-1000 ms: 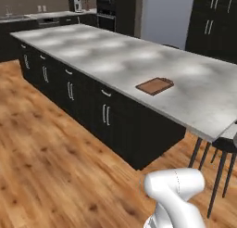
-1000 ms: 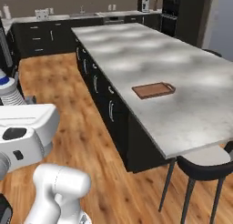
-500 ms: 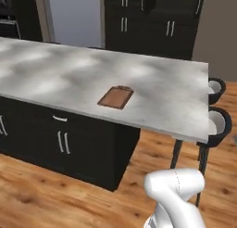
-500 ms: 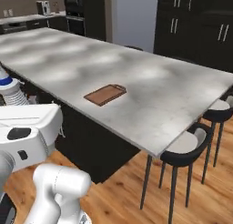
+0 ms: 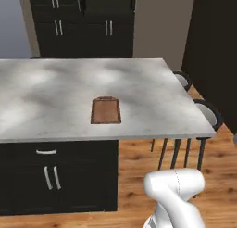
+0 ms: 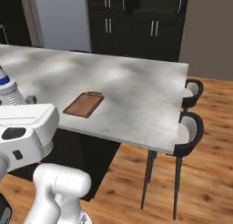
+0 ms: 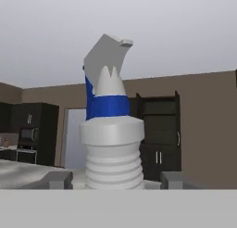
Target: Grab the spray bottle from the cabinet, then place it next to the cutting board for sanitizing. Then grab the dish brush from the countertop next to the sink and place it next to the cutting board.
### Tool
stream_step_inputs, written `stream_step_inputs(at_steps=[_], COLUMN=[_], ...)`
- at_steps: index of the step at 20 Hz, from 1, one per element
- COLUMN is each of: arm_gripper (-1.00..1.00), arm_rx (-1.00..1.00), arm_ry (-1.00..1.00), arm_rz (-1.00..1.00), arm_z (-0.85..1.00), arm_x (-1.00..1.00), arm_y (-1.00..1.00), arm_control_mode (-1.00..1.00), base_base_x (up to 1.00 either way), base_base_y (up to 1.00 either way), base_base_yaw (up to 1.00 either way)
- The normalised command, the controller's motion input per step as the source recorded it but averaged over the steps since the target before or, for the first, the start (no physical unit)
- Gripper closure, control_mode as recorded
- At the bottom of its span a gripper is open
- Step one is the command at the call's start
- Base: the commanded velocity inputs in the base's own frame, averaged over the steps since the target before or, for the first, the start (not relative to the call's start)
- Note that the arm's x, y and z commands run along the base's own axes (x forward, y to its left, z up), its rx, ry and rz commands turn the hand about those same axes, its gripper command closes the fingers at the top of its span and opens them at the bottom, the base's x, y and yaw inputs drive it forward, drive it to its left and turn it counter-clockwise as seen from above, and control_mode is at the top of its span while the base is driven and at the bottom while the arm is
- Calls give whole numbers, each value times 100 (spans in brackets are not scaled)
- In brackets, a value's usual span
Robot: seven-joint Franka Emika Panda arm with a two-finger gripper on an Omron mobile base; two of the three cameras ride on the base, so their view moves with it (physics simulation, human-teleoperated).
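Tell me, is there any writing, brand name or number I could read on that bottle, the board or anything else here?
None. The spray bottle, shown close up between the fingertips, is plain white and blue with no label. The cutting board, the countertop and the cabinet doors carry no print either.

Base swung around; cutting board (image 5: 106, 110) now straight ahead.

Soft, even rendered light, faint mottled shading on the countertop (image 5: 139, 79); slightly blurry.
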Motion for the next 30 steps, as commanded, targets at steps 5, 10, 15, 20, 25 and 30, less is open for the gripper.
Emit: stream_step_inputs(at_steps=[5,10,15,20,25,30], arm_gripper=[100,100,100,100,100,100], arm_rx=[0,0,0,0,0,0], arm_ry=[0,0,0,0,0,0], arm_rz=[0,0,0,0,0,0], arm_z=[0,0,0,0,0,0], arm_x=[0,0,0,0,0,0], arm_y=[0,0,0,0,0,0], arm_control_mode=[100,100,100,100,100,100], base_base_x=[52,39,-27,-21,5,38], base_base_y=[65,56,21,7,30,22], base_base_yaw=[-54,-36,-4,14,25,15])
